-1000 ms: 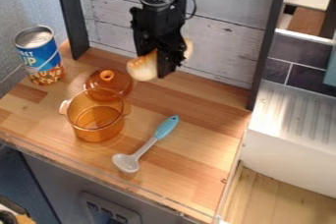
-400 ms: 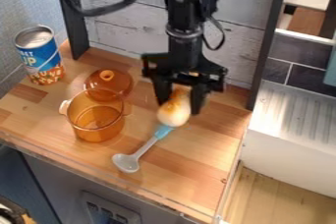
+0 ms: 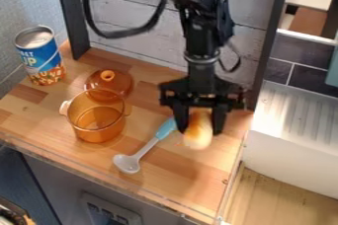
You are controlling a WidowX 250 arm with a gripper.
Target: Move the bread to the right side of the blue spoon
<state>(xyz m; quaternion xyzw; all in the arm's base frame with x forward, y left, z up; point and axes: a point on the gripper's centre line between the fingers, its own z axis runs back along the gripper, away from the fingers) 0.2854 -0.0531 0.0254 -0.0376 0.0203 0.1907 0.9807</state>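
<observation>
The gripper (image 3: pixel 200 123) hangs over the right part of the wooden counter, its two fingers closed on either side of the bread (image 3: pixel 198 131). The bread is a small roll, browned on top and pale at its near end, and its front part sticks out toward the camera. Just left of it lies the blue spoon (image 3: pixel 149 146), with a blue handle pointing to the upper right and a grey bowl at the lower left. The left finger is close to the handle's upper end. Whether the bread touches the counter, I cannot tell.
An orange transparent pot (image 3: pixel 97 121) stands left of the spoon, with an orange lid (image 3: pixel 109 84) behind it. A blue can (image 3: pixel 40 56) is at the far left. The counter's right edge borders a white sink unit (image 3: pixel 290 135).
The gripper has moved right and toward the camera, carrying the bread from behind the spoon, past its handle, to the handle's right side. Spoon, pot, lid and can have stayed put.
</observation>
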